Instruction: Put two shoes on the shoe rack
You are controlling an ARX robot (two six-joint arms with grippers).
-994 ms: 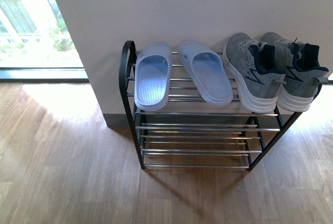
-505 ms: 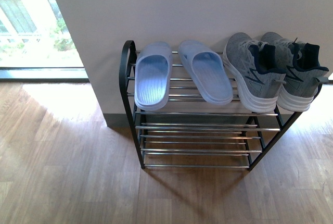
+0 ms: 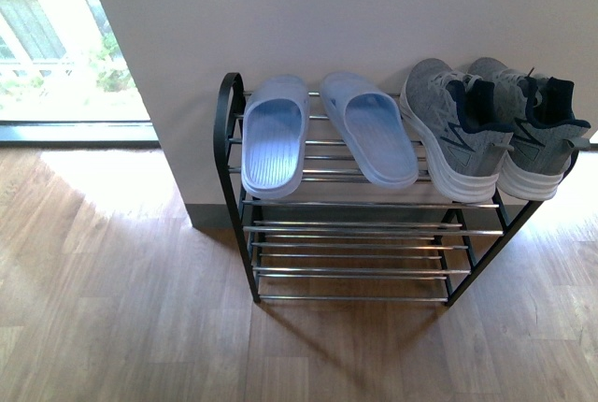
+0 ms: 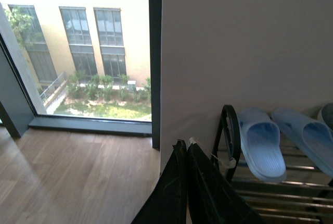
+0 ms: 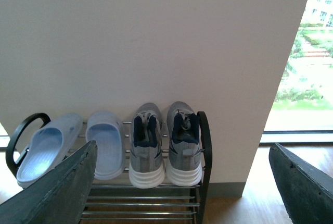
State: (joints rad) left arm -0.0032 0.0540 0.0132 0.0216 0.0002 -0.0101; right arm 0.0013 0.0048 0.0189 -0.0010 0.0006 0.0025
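Note:
The black shoe rack [image 3: 231, 154] with silver rods stands against the white wall. On its top tier lie two pale blue slides [image 3: 273, 137] [image 3: 372, 131] on the left and two grey knit sneakers [image 3: 452, 128] [image 3: 533, 128] on the right, heels toward me. Neither arm shows in the front view. My left gripper [image 4: 186, 144] is shut with nothing in it, back from the rack's left end [image 4: 229, 133]. My right gripper [image 5: 182, 179] is open wide and empty, back from the rack, facing the sneakers [image 5: 144, 143] [image 5: 183, 140].
The rack's lower tiers [image 3: 350, 262] hold nothing. Wooden floor [image 3: 121, 308] spreads in front. A floor-length window [image 3: 56, 47] is left of the wall, and another window [image 5: 307, 67] shows past the wall's right edge.

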